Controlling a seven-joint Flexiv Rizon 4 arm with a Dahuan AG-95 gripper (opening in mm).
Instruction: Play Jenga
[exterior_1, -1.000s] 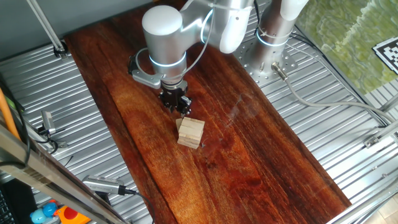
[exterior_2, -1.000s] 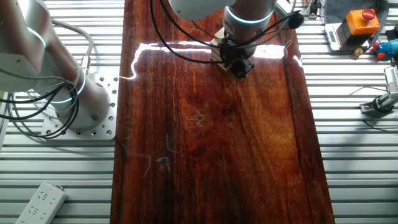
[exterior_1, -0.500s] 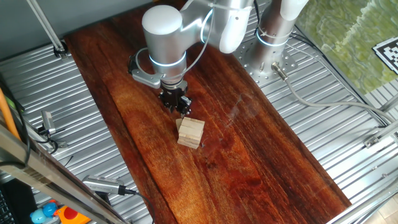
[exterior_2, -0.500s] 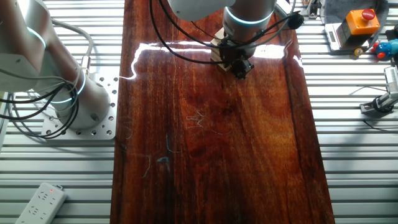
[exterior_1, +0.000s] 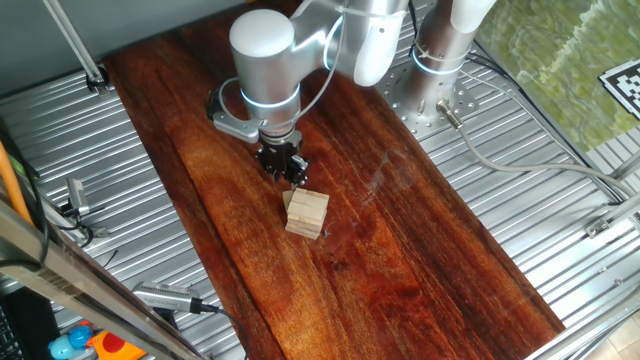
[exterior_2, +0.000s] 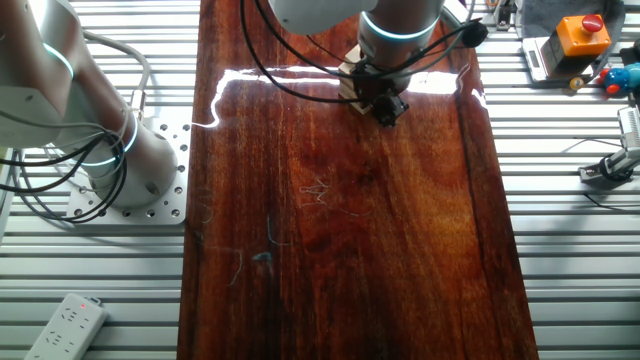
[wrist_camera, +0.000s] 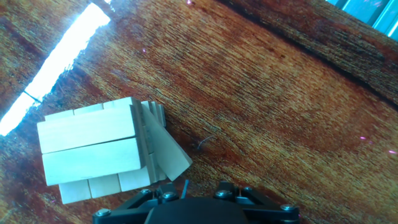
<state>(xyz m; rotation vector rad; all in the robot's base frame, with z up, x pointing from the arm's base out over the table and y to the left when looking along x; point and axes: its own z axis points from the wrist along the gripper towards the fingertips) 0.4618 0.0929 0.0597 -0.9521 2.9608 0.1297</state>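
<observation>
Pale wooden Jenga sits just beside the end effector, whose finger spacing is unreadable.

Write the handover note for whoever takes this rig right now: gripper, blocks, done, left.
Gripper: low over the dark wooden tabletop, right beside the stack; fingers are out of sight in the hand view, so open or shut cannot be told. It holds nothing that shows.
Blocks: small squat stack of pale tan wooden blocks in crosswise layers, standing near the middle of the board. In the hand view one block juts out askew from the stack's side.
Done: no block is fully out yet.
Left: work that block free and set it on top, gently, since the stack is small.
</observation>
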